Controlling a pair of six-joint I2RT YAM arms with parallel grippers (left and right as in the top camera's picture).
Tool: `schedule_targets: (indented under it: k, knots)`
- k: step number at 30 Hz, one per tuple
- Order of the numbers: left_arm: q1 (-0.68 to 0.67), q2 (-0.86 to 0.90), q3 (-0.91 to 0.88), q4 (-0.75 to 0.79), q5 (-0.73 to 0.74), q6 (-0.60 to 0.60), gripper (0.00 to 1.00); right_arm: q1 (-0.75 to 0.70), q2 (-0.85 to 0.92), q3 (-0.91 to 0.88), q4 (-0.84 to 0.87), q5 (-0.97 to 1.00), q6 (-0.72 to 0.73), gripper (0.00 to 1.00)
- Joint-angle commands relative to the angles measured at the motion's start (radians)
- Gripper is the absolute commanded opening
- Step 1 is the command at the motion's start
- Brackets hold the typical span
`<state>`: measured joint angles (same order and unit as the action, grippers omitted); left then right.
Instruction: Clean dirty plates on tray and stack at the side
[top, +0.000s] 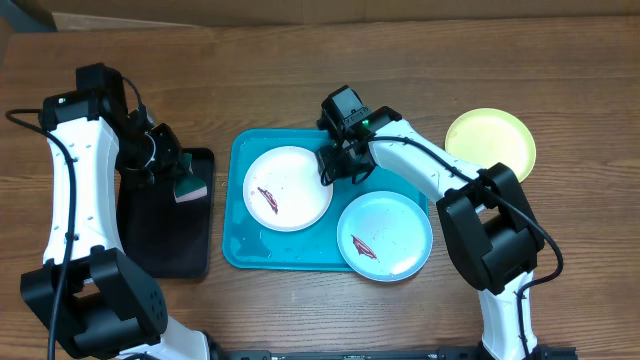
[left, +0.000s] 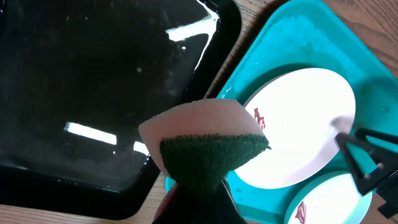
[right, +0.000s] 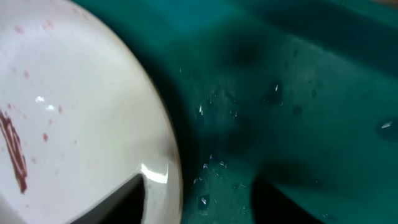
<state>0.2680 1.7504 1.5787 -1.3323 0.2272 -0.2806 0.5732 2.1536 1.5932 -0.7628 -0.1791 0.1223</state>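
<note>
The right gripper (top: 338, 170) is standing spread, its fingers (right: 121, 205) straddling the right rim of the white plate (top: 288, 188). One finger is lying over the plate and the other over the wet floor of the tray (top: 236, 250). The left gripper (top: 178, 176) is pinching a sponge (left: 205, 134) and hovering above the right edge of the black tray (top: 165, 235). The white plate and the mint plate (top: 385, 235) are lying in the tray, each smeared red. The yellow plate (top: 490, 143) is sitting on the table (top: 580, 60), just right of the tray.

Bright, even light; glare streaks the black tray (left: 93, 74); right wrist view blurred.
</note>
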Motion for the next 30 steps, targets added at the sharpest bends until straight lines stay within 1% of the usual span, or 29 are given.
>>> schedule_targets:
  k: [1, 6, 13, 15, 16, 18, 22, 27, 30]
  knots:
    - [-0.005, -0.023, 0.000, 0.001, -0.010, 0.019, 0.04, 0.010, 0.016, 0.013, 0.029, 0.014, -0.100, 0.39]
    - [-0.005, -0.023, 0.000, 0.001, -0.010, 0.019, 0.04, 0.016, 0.016, -0.023, 0.039, 0.014, -0.085, 0.35]
    - [-0.008, -0.023, 0.000, 0.002, -0.009, 0.019, 0.04, 0.016, 0.016, -0.082, 0.052, 0.014, -0.062, 0.33]
    - [-0.008, -0.023, 0.000, 0.002, -0.009, 0.019, 0.04, 0.016, 0.016, -0.095, 0.064, 0.014, -0.061, 0.31]
    - [-0.008, -0.023, 0.000, 0.000, -0.009, 0.019, 0.04, 0.016, 0.016, -0.099, 0.068, 0.015, -0.053, 0.28]
    - [-0.008, -0.023, 0.000, -0.010, -0.002, 0.023, 0.04, 0.016, 0.016, -0.102, 0.074, 0.022, -0.013, 0.18]
    - [-0.012, -0.023, 0.000, -0.032, 0.061, 0.090, 0.04, 0.016, 0.016, -0.102, 0.077, 0.022, 0.101, 0.05]
    - [-0.054, -0.023, 0.000, -0.040, 0.167, 0.139, 0.04, 0.025, 0.016, -0.102, 0.039, 0.022, 0.232, 0.04]
    - [-0.111, -0.023, -0.001, -0.035, 0.175, 0.138, 0.04, 0.039, 0.016, -0.102, 0.019, 0.022, 0.304, 0.04]
